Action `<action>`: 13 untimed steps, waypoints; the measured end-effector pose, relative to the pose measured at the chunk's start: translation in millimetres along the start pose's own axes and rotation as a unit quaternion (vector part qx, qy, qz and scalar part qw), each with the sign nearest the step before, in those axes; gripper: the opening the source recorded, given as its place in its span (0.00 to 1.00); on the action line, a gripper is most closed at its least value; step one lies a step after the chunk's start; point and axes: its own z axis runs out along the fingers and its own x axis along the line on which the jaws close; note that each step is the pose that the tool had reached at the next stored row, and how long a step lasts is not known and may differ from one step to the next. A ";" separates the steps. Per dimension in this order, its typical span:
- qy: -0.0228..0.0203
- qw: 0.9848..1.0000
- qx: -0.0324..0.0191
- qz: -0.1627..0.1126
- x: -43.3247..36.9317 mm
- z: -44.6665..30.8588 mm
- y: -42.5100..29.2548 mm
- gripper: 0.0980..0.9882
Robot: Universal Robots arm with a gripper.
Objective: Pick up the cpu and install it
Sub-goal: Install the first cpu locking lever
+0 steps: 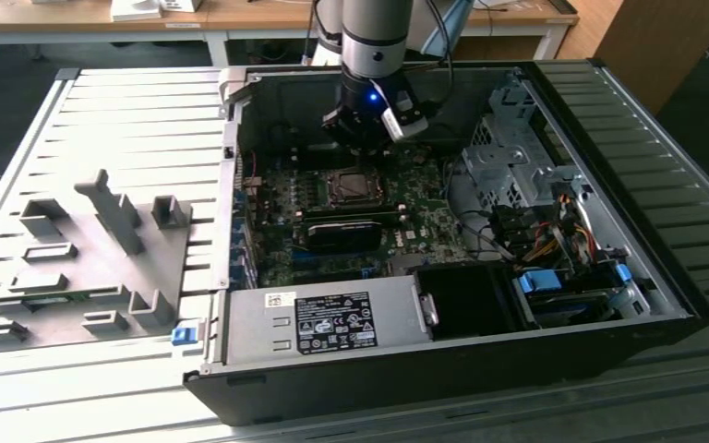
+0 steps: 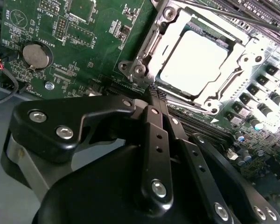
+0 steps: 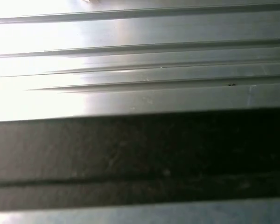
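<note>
CPU (image 2: 193, 58) placement: the chip lies flat inside the metal-framed socket (image 2: 144, 44) on the green motherboard (image 2: 91, 44), as the second wrist view shows. Glare washes out its silver top, so surface detail and the far edge are hard to read.

Nearest the camera in that view, the black linkage of the gripper (image 2: 157, 95) fills the foreground. The two finger bars run side by side and meet at the tips with nothing between them; the tips end just short of the socket's near edge. Whether they touch the frame cannot be determined. The lower body of the gripper is cut off by the picture edge.

Beyond the linkage, a round coin cell (image 2: 36, 55) sits on the board, well apart from the socket.

In the exterior view, the arm (image 1: 371, 37) descends into the open computer case (image 1: 330, 388), and the gripper (image 1: 357, 143) hangs just above the socket (image 1: 352, 187). The chip itself is too small and dark to make out there. The arm's upper part is cut off at the picture top.

On the exterior view's left, a grey plastic fixture (image 1: 84, 258) with upright blocks rests on the ribbed metal table (image 1: 121, 101).

The first wrist view shows blurred ribbed metal (image 3: 140, 56) and a dark band (image 3: 140, 154); what the band is cannot be told.
</note>
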 end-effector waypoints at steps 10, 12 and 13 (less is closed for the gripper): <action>0.000 1.000 0.008 0.000 0.1 5.7 -0.4 0.01; -0.001 1.000 0.009 0.000 0.1 7.0 -0.3 0.01; -0.001 1.000 0.009 0.000 0.1 7.6 -0.4 0.01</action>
